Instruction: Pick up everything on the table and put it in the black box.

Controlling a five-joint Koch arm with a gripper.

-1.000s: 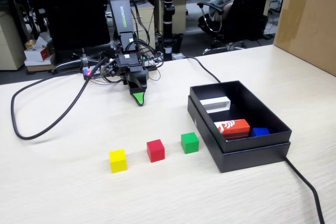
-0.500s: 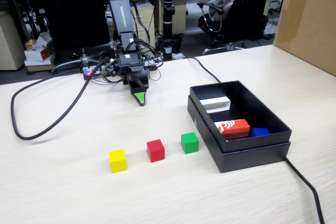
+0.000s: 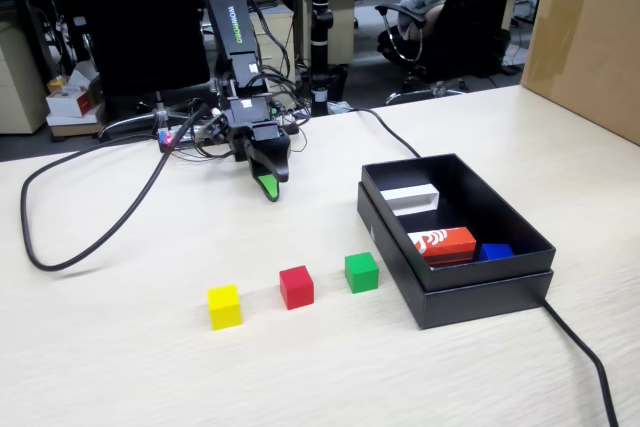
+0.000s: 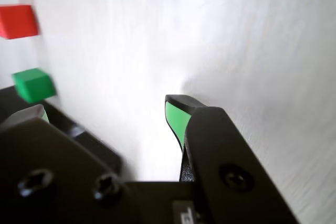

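Nearest us, three small cubes in a row: yellow [image 3: 224, 306], red [image 3: 296, 287], green [image 3: 361, 272], just beside the open black cardboard box [image 3: 480, 295]. Green-tipped gripper [image 3: 268, 185] hangs well behind, jaws apart, empty.

Three cubes [image 3: 299, 288] in a row left of box [image 3: 480, 295], fixed view

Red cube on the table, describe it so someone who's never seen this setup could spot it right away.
In the fixed view, find the black box at the right of the table. Three small cubes sit in a row to its left. The red cube is the middle one, between the green cube nearest the box and the yellow cube farthest from it.
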